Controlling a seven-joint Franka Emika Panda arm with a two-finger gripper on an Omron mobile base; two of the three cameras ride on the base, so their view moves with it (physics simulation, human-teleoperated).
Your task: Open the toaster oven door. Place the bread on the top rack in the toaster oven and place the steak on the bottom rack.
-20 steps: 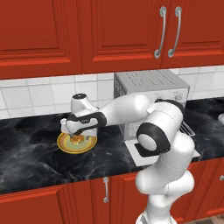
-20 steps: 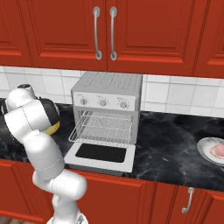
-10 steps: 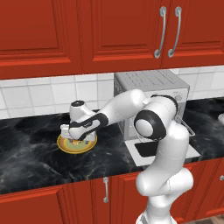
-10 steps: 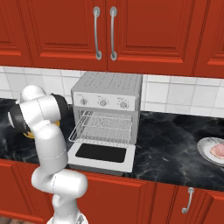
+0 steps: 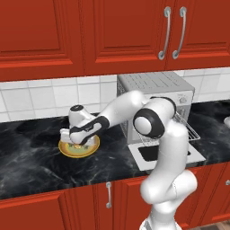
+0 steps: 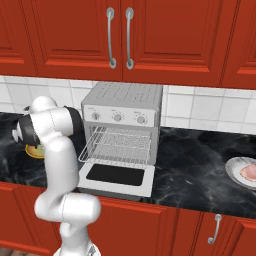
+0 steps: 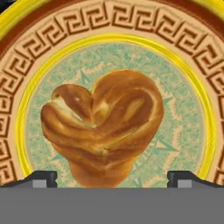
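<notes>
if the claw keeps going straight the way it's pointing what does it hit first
Most likely the golden-brown knotted bread, centred between the open claw tips, lying on the yellow-rimmed patterned plate. The remaining gap is unclear.

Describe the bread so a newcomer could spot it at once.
Left of the toaster oven on the black counter sits a yellow-rimmed plate. The bread lies at its centre: a golden-brown knotted roll, unlike the steak on the far-right plate.
</notes>
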